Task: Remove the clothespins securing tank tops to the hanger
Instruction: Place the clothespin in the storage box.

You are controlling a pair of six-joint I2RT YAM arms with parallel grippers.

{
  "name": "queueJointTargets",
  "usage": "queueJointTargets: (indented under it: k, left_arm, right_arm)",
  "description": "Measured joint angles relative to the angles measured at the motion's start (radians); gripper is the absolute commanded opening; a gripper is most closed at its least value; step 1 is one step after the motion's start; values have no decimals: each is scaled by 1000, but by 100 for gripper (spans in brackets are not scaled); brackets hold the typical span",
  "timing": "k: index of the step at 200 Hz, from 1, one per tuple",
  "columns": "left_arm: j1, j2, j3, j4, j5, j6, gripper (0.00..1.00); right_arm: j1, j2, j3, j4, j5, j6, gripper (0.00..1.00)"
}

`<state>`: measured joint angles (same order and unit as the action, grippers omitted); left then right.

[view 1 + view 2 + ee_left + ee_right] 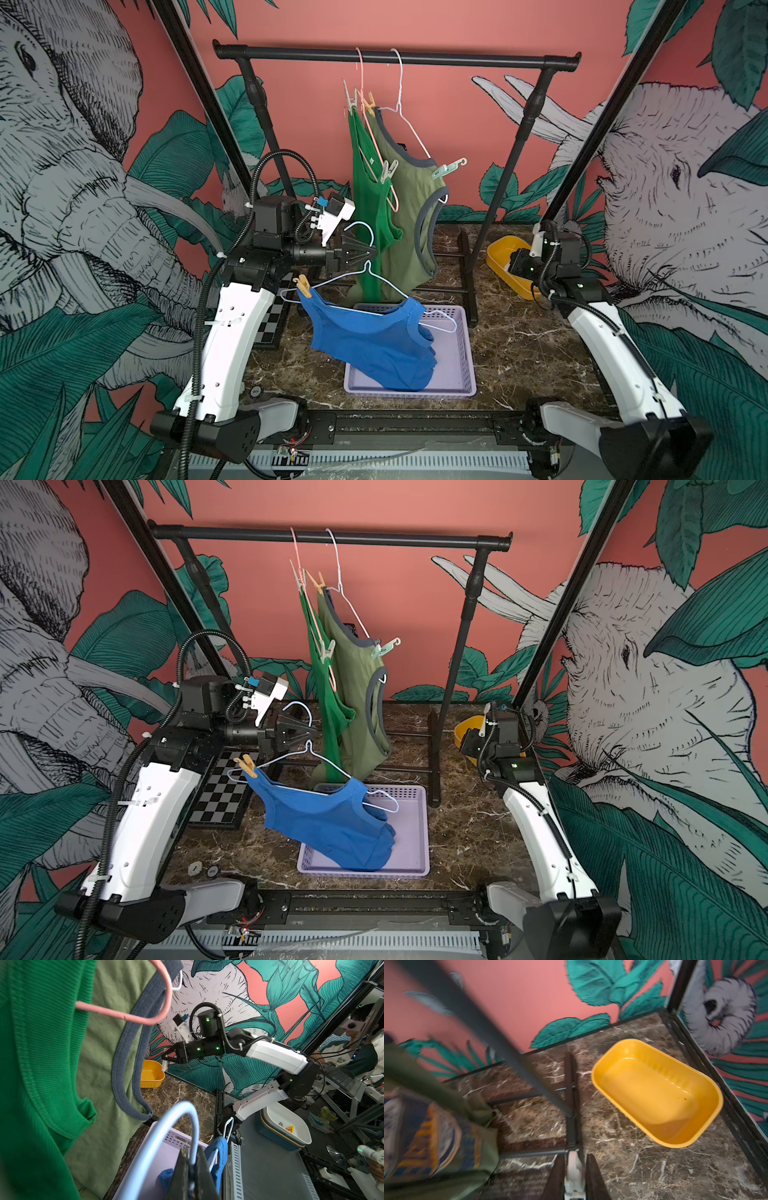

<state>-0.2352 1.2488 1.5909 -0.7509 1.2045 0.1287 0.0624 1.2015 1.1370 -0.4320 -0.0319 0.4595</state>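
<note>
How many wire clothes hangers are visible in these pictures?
3. A pink wire hanger and a white wire hanger hang on the black metal rail; a pale blue wire hanger is gripped in the shut left pincer, off the rail. None seems hidden.

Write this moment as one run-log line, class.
left gripper: shut on light-blue hanger | blue tank top: draped into lavender basket, tan clothespin attached | right gripper: shut on white clothespin, near yellow bin
</note>
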Motion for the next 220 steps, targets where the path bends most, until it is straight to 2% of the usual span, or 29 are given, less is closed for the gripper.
queueJointTargets:
  k: [28, 66, 99, 145, 162, 191, 220]
  left_arm:
    - [-2, -2, 0, -5, -2, 7, 0]
    - [-6, -2, 3, -8, -8, 23, 0]
    - [-6, -2, 3, -10, -12, 28, 0]
    - [-8, -2, 3, -10, -13, 29, 0]
    - [-12, -2, 3, -10, -13, 29, 0]
    - [-16, 1, 3, -9, -13, 29, 0]
    - [-18, 4, 3, -8, -13, 25, 0]
  right_arm:
    - [-99, 183, 6, 95, 0, 51, 0]
    - [-145, 396, 63, 151, 45, 82, 0]
    - [-168, 517, 120, 191, 70, 94, 0]
    - [-181, 599, 143, 193, 82, 87, 0]
    - [-182, 613, 143, 193, 78, 84, 6]
    - [-183, 623, 143, 191, 64, 79, 31]
    - [-183, 637, 143, 185, 42, 68, 43]
